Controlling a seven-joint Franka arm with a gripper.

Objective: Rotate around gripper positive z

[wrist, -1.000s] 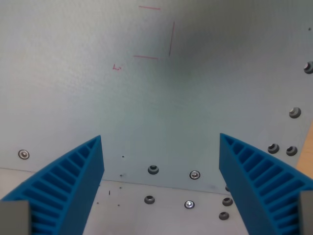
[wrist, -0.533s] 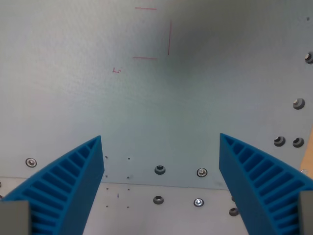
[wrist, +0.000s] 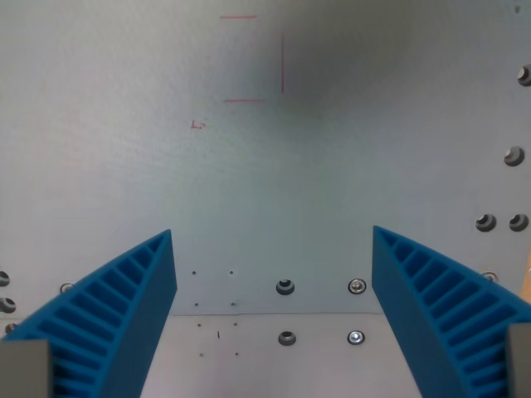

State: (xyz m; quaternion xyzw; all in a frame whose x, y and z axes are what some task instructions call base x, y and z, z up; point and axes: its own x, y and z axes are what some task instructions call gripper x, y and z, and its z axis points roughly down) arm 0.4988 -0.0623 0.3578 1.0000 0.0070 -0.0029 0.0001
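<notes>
My gripper (wrist: 272, 249) is open and empty, its two blue ribbed fingers (wrist: 108, 319) standing wide apart at the bottom of the wrist view. It hangs above a pale grey metal table plate (wrist: 265, 191). Thin red line marks (wrist: 253, 58) forming part of a rectangle are drawn on the plate at the top centre, with a small red mark (wrist: 197, 125) below and to their left. Nothing lies between the fingers.
A seam (wrist: 274, 313) between two plates runs across the bottom, with bolts (wrist: 285, 287) on both sides of it. More bolts (wrist: 514, 155) line the wrist view's right edge, and some (wrist: 4, 292) show at the left edge.
The whole scene has turned in the picture: the seam now lies level, and the bolts and red marks have shifted. The camera has rotated; the gripper stays open.
</notes>
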